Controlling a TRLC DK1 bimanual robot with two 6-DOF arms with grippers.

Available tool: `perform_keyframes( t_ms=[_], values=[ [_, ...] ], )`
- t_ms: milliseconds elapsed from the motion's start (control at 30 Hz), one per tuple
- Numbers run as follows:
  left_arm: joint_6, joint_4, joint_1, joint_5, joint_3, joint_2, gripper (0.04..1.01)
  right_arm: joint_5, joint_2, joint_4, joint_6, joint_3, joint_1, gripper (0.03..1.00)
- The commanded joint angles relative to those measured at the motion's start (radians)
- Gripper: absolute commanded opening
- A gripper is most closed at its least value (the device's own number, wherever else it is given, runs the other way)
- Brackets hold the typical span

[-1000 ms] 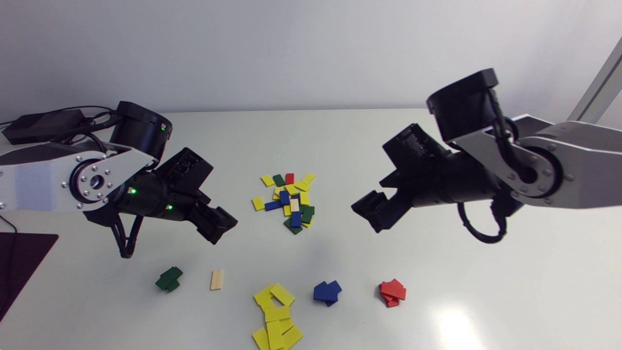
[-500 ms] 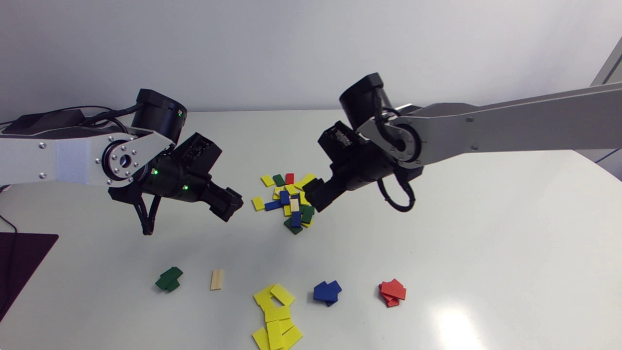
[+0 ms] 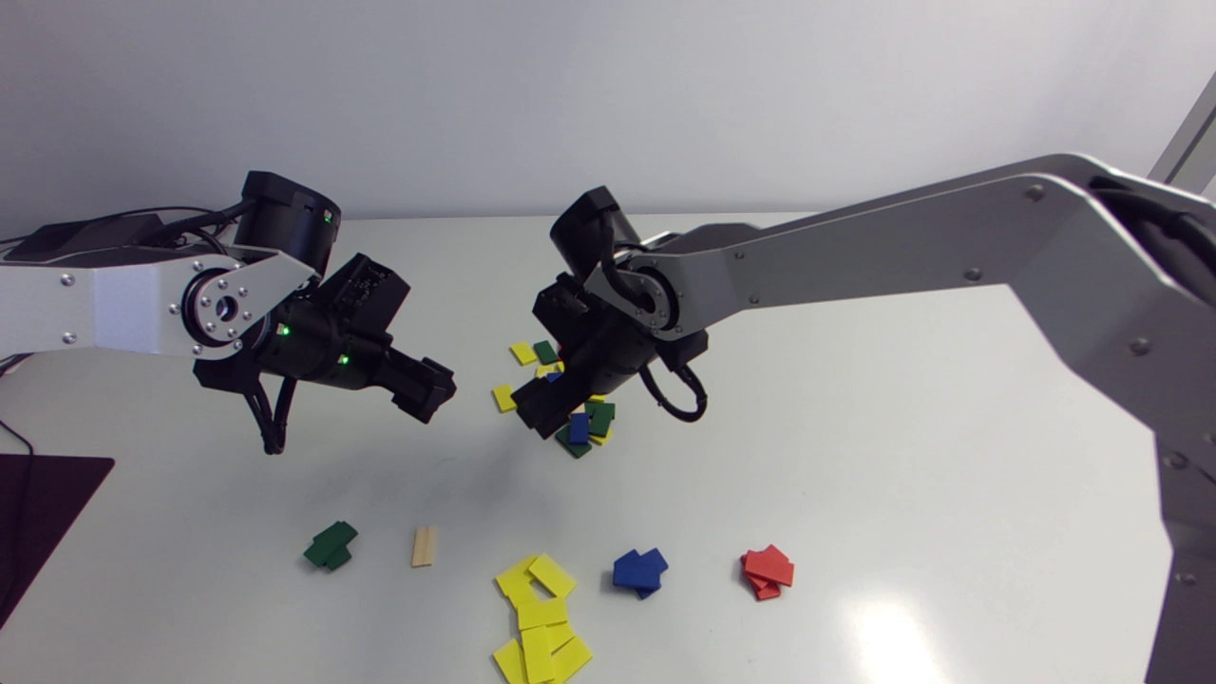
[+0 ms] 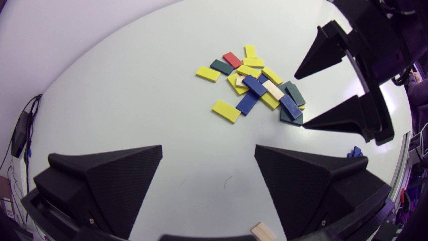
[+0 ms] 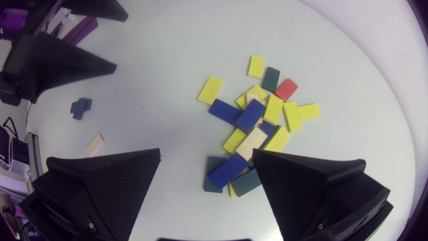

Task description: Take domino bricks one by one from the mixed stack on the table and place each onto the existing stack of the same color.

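**Head view:** R arm has swung in from the right edge over the last sec. The right gripper [image 3: 541, 413] now hangs over the mixed pile of flat painted domino bricks [image 3: 587, 423] at mid-desk, on the side nearest the L arm. The left gripper [image 3: 427, 389] nudged toward the pile, then backed off a bit, and sits just beside it. Reads as R lining up the next pick, no brick lifted yet.
Sorted stacks along the near side of the pale grey desk [image 3: 855, 427] haven't moved:
- green stack [image 3: 330, 545]: approx 2
- single bare-wood brick [image 3: 424, 546]: 1
- yellow stack [image 3: 537, 617]: approx 7, loosely spread
- blue stack [image 3: 639, 570]: approx 3
- red stack [image 3: 768, 573]: approx 3

**Left wrist view:** left gripper fingers are wide apart and empty, only desk btwn them. The right gripper ahead is also spread, one tip at the pile's edge.

**Right wrist view:** right gripper is apart, nothing clamped. The pile lies ahead of it and partly under one finger.
Pile count:
- yellow: 9
- blue: 4
- green: 3 visible, maybe more hidden
- bare wood: 2
- red: 1
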Motion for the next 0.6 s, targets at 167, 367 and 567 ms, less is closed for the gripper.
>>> perform_keyframes(
  t_ms=[167,367,567],
  values=[
    [-0.020,0.005,0.012,0.001,0.000,-0.018,0.989,-0.004,0.072,-0.049,0.033,0.030,0.000,0.949],
    [-0.023,0.005,0.016,0.006,-0.006,-0.026,0.989,-0.016,0.093,-0.061,0.042,0.039,-0.005,0.949],
    [-0.018,0.004,0.016,0.012,-0.018,-0.049,0.989,-0.033,0.098,-0.084,0.057,0.048,-0.002,0.949]
  ],
)
